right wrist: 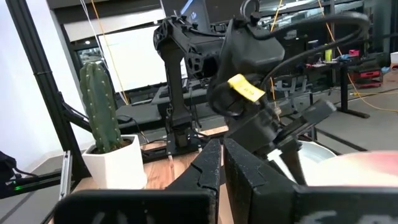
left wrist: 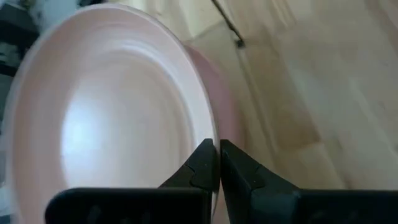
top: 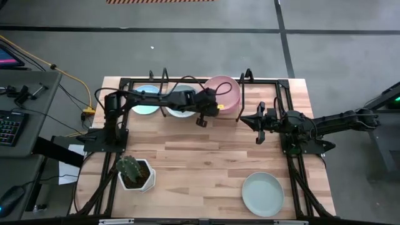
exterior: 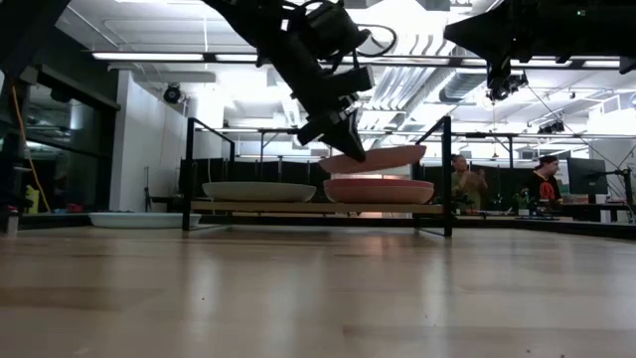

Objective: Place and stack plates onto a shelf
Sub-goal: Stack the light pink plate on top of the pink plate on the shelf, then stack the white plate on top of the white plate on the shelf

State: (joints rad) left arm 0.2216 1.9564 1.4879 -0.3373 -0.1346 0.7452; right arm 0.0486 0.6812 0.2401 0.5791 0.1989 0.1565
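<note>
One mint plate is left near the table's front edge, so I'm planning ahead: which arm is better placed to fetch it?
Right, probably. The mint plate lies on the right arm's side, and the right gripper is empty. The left gripper holds a pink plate.

Plates, five in all:
- Two pink plates: one (top: 226, 87) held tilted above the other (exterior: 379, 190), which lies on the shelf (exterior: 318, 207).
- One light blue plate (top: 145, 100) and one white-looking plate (top: 181, 110), at the shelf end of the worktop (top: 206, 156).
- One pale green plate (top: 263, 194), alone near the front right corner.

Shelves: one, light wood with black end brackets.
Potted cactus (top: 132, 171): one, in a white pot.
Robot arms: two, each with one pincer, left (top: 213, 107) and right (top: 259, 124).
People in the room behind: two (exterior: 467, 179) (exterior: 544, 179).
</note>
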